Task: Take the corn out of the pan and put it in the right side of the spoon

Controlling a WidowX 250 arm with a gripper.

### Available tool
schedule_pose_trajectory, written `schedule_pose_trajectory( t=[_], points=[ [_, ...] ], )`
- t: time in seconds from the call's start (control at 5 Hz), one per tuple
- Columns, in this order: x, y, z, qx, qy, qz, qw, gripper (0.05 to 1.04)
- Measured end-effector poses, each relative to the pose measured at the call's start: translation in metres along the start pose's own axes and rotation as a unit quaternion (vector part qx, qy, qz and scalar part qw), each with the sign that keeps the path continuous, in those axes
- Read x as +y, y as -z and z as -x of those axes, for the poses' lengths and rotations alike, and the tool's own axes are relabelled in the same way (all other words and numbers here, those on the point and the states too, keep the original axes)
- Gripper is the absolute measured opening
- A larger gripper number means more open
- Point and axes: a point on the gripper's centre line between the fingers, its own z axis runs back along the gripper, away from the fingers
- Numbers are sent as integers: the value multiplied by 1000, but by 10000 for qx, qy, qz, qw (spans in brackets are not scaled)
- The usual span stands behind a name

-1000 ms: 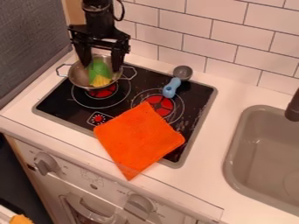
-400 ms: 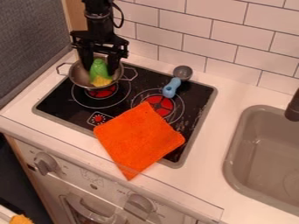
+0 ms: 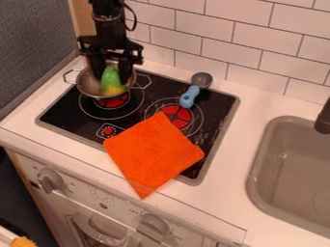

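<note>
Green corn (image 3: pixel 111 78) is in the pan (image 3: pixel 89 84), not yet by the spoon (image 3: pixel 189 96); the hand's (image 3: pixel 112 75) opening and grip unclear.

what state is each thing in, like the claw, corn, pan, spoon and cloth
claw: down at the corn, grip unclear
corn: in the pan, green part up, yellow part lower
pan: upright, on the stove
spoon: lying down, outside the pan
cloth: spread out, partly off the stove
</note>
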Motion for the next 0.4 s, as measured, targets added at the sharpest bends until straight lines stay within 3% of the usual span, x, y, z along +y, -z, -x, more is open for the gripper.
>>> schedule_pose_trajectory(
  t=[0.2,0.4],
  points=[
    [-18,-48,-4,-572,178,-49,9982,650],
    [-70,-66,-2,-821,796,154,9933,651]
  ],
)
